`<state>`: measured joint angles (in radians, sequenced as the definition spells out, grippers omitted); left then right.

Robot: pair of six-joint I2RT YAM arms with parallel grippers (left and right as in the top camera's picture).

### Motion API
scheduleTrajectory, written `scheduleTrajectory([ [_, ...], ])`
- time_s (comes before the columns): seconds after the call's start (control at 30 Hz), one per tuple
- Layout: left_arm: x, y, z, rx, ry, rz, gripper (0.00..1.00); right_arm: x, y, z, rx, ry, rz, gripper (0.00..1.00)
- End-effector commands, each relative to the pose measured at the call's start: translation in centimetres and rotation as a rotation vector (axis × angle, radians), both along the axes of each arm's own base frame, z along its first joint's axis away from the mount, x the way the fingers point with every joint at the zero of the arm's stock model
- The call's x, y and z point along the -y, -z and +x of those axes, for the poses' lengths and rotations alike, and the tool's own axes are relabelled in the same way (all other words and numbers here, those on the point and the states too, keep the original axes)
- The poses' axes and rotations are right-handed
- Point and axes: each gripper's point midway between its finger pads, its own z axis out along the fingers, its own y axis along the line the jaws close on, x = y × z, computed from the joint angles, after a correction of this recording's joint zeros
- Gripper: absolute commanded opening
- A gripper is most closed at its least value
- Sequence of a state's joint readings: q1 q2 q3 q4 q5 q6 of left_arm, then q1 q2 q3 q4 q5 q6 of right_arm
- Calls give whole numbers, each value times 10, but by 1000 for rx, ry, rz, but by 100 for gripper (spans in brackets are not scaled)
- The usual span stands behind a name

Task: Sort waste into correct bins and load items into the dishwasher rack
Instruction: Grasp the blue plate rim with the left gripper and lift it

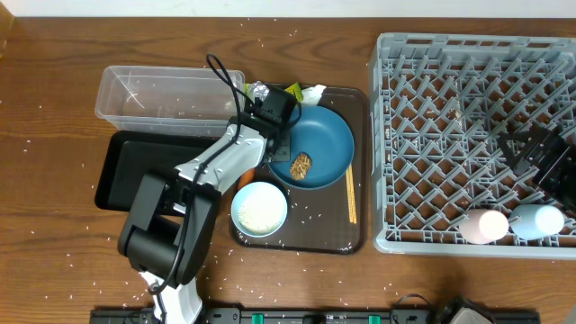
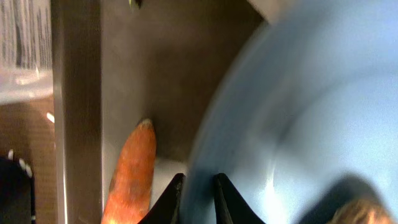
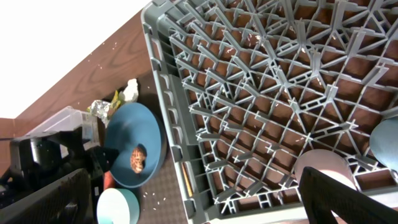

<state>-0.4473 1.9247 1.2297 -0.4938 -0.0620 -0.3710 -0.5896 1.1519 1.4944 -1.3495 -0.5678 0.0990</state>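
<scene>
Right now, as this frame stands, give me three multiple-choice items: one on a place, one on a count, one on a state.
1. Where does the brown food lump lie? A) white bowl B) blue dish C) clear tub
2. How many cups lie in the dishwasher rack? A) two B) none C) four
3. The left fingers are: A) spread wide B) holding the carrot C) closed on the blue dish's rim
1 B: it sits inside that dish. 2 A: a pink cup and a light blue cup lie at its near edge. 3 C: the wrist view shows the rim between them.
</scene>
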Motion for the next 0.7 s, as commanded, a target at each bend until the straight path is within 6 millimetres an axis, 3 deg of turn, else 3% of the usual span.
scheduleTrajectory([
  [0.0,-4,12,-5,-34,2,28,6,0,4,-1,-15,0,-6,99],
  [0.13,-2,-2,-3,-7,4,9,6,0,4,-1,-18,1,-6,99],
  [0.37,-13,-74,-6,87,-8,-36,6,1,5,-1,-23,7,-14,99],
  [0.47,-34,-102,-18,101,-46,-38,6,2,5,-2,-26,9,-18,99],
  [0.67,-116,-157,-60,121,-216,62,6,4,6,-2,-30,14,-25,99],
])
